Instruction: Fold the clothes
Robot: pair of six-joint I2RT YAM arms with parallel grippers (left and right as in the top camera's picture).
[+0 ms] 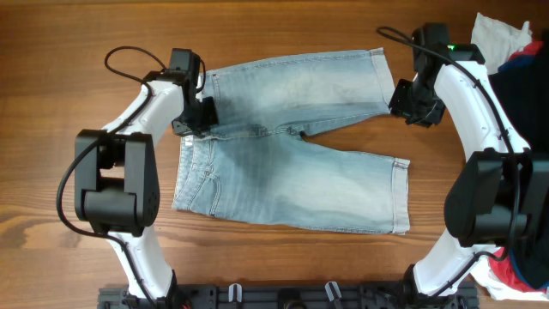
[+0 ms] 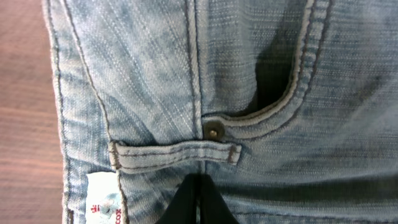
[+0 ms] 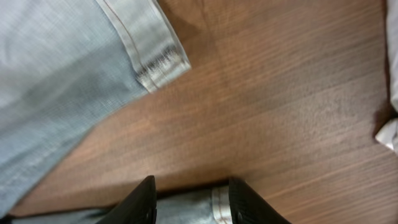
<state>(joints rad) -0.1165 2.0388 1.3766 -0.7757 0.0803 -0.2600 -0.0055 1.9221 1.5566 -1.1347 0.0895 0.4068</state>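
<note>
Your light blue faded denim knee-length shorts [image 1: 292, 163] lie spread flat on the brown wooden table [image 1: 283, 26]. The waistband end points toward the left arm and both legs run out toward the right arm, far leg splayed off the near one. Nothing is folded yet. My read: one arm sits at each end of the shorts' far half and next you can lift the near half and lay it over that half. The left gripper [image 1: 199, 118] is down on the far part of the waistband. In its wrist view the black fingertips [image 2: 186, 205] are pressed together at the denim, just below a belt loop [image 2: 177, 154] and a copper rivet [image 2: 214, 130]; you can't tell if any cloth is caught. The right gripper [image 1: 410, 101] sits just off the far leg's hem. In its wrist view the fingers [image 3: 144, 199] are spread, with a bit of hemmed denim edge between them, apparently not clamped. The left arm is bent at the elbow, wrist pitched down onto the shorts. The right arm arcs out likewise, wrist low and turned toward the hem. The pile of white, navy and red garments [image 1: 515, 60] lies beyond the shorts' leg end, apart from them.
</note>
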